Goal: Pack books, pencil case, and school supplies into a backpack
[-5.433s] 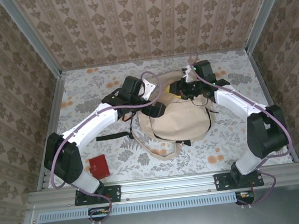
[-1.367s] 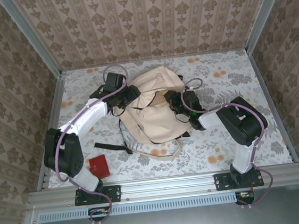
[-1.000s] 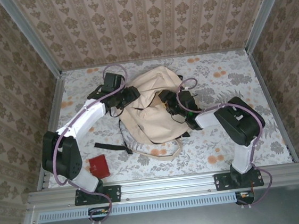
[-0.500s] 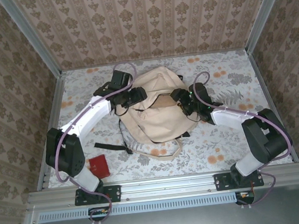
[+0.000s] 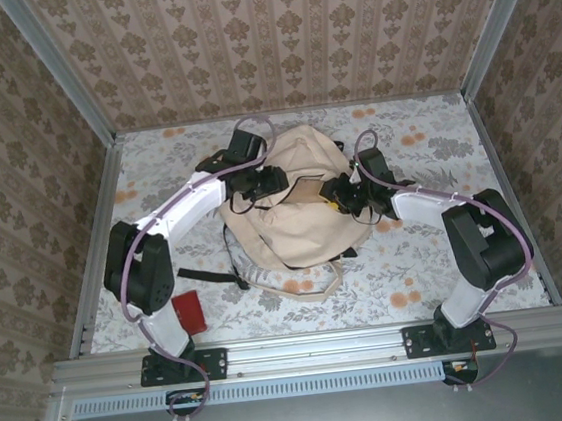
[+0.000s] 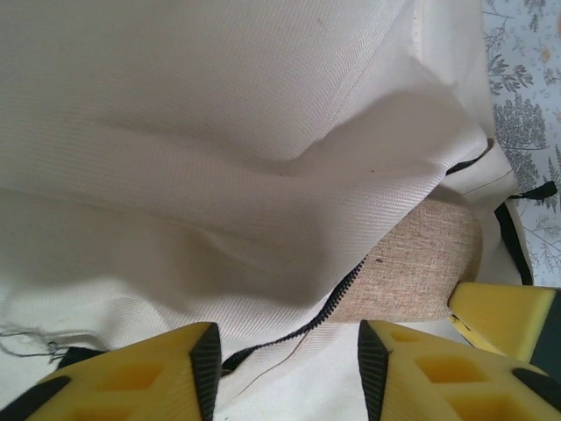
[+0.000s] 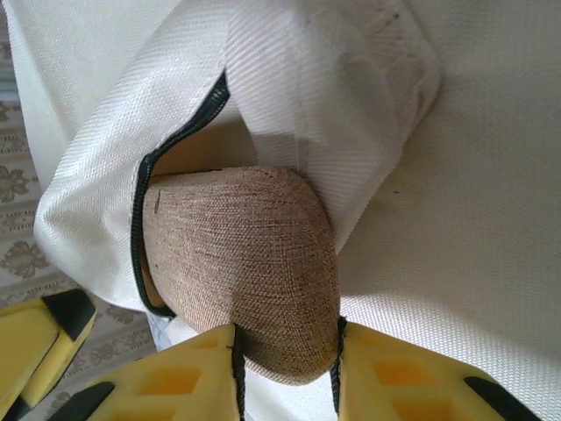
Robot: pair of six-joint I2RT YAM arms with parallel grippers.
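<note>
**Tan pouch held at the mouth of the backpack**

The large cream-beige canvas backpack (image 5: pixel 298 231) lay in the middle of the flower-patterned table (image 5: pixel 446 253), with both arms reaching in over its far half. A black strap (image 5: pixel 207 275) trailed from it to the left, and a beige strap (image 5: pixel 309 286) curled along its near edge.

The right pincer (image 7: pixel 285 351) was closed on the small tan woven pencil case (image 7: pixel 245 254). Its two yellow fingers pressed the pouch's rounded end from either side. The rest of the pouch lay in a black-edged zip opening of the backpack, with a fold of cream cloth draped over its far end.

The left pincer (image 6: pixel 285 351) hung close over the same opening from the other side. Its fingers stood partly apart, and cream cloth and the black zip line (image 6: pixel 337 298) showed in the gap between them. Nothing was plainly clamped there, and I could not tell whether the pads touched the cloth. In the left wrist view the pouch poked out from under the cloth just beyond the zip line, with one yellow finger of the right pincer beside it.

The small flat red squarish item (image 5: pixel 189 311) lay on the table near the front left corner. It was well apart from the backpack and partly hidden behind the left arm.
</note>
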